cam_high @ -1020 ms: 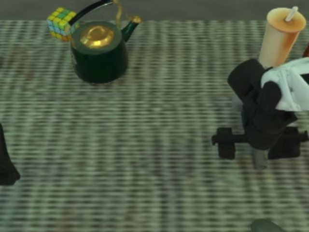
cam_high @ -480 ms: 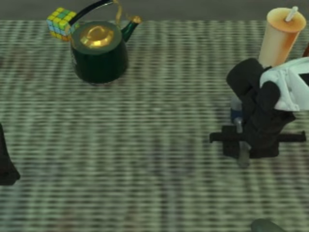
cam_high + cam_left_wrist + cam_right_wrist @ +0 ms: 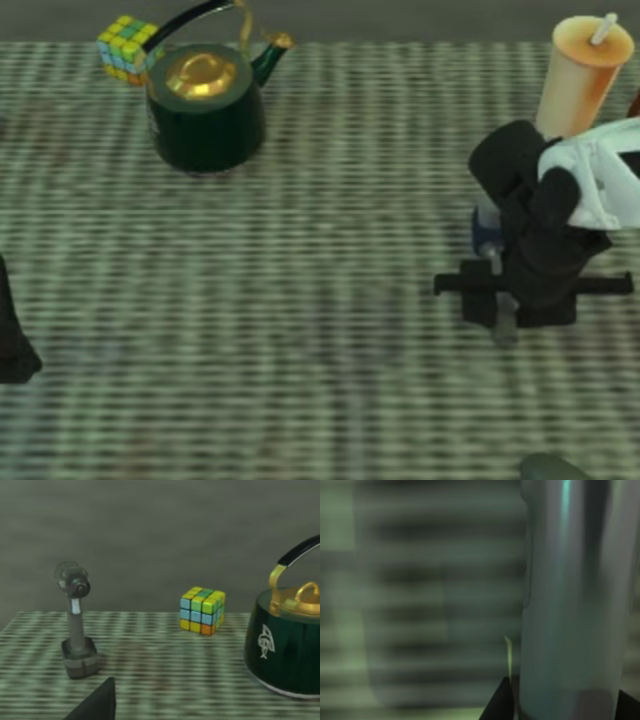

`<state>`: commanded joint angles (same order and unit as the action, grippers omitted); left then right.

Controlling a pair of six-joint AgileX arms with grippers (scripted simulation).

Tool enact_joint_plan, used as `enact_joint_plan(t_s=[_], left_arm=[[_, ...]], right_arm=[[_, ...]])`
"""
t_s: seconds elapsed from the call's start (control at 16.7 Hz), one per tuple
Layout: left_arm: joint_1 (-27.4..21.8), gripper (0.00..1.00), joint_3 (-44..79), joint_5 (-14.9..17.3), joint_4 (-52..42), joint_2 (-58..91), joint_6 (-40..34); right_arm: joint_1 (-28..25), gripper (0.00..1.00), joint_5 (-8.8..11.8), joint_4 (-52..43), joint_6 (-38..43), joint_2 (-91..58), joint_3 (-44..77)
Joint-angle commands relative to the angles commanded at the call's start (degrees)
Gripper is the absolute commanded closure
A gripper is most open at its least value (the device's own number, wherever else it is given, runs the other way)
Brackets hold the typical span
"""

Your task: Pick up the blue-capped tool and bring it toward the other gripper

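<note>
The blue-capped tool is at the table's right side, its slim grey handle poking out below my right gripper and its navy cap showing just above. The right gripper is shut on the handle. Up close in the right wrist view, the grey handle stands between two black fingertips. The other gripper, my left gripper, is parked at the table's left edge, far from the tool. In the left wrist view only one of its black fingers shows, off to one side, with nothing beside it.
A dark green kettle with a gold lid and a colourful cube stand at the back left. An orange drink cup with a straw stands right behind the right arm. A grey drill shows in the left wrist view. A grey object lies at the front right edge.
The right gripper's fingers closed from wide apart onto the tool's handle. The handle shifted left and the blue cap came into sight. The cap has shifted slightly in the last half second.
</note>
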<state>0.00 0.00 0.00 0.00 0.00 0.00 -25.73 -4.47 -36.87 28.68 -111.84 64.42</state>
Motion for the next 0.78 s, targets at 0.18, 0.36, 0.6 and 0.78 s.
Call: enact_joint_plan(t_s=[0.18, 0.36, 0.6, 0.78], left_arm=[[0.0, 0.00, 0.0, 0.0, 0.0, 0.0, 0.0], [0.0, 0.00, 0.0, 0.0, 0.0, 0.0, 0.0], [0.0, 0.00, 0.0, 0.0, 0.0, 0.0, 0.0], [0.0, 0.00, 0.0, 0.0, 0.0, 0.0, 0.0]], right_arm=[[-0.1, 1.00, 0.5, 1.9, -0.7, 0.5, -0.4], [-0.3, 1.00, 2.5, 9.2, -3.0, 1.8, -1.7], [-0.4, 1.00, 6.6, 24.2, -7.8, 4.9, -5.3], [-0.4, 1.00, 10.3, 37.9, -12.3, 7.9, -9.2]])
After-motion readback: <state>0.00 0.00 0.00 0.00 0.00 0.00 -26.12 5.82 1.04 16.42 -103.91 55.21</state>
